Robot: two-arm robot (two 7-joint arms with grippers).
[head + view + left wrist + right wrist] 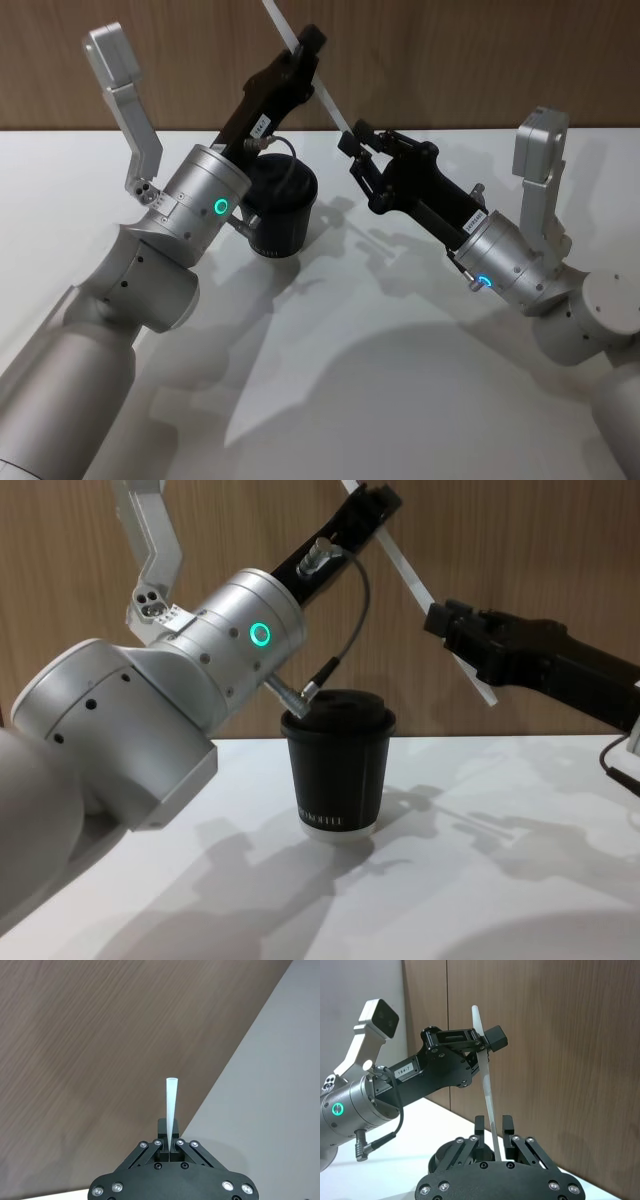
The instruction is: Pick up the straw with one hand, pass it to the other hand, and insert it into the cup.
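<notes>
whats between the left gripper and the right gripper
The straw spans that gap: the left gripper is shut on its upper part, its lower part passes between the right gripper's open fingers. Nothing else lies there, clearest in the right wrist view.

One white straw [328, 100] and one black lidded cup [337, 780]. Two grippers, the left gripper [305, 47] and the right gripper [353, 135]. One bench [400, 380].
</notes>
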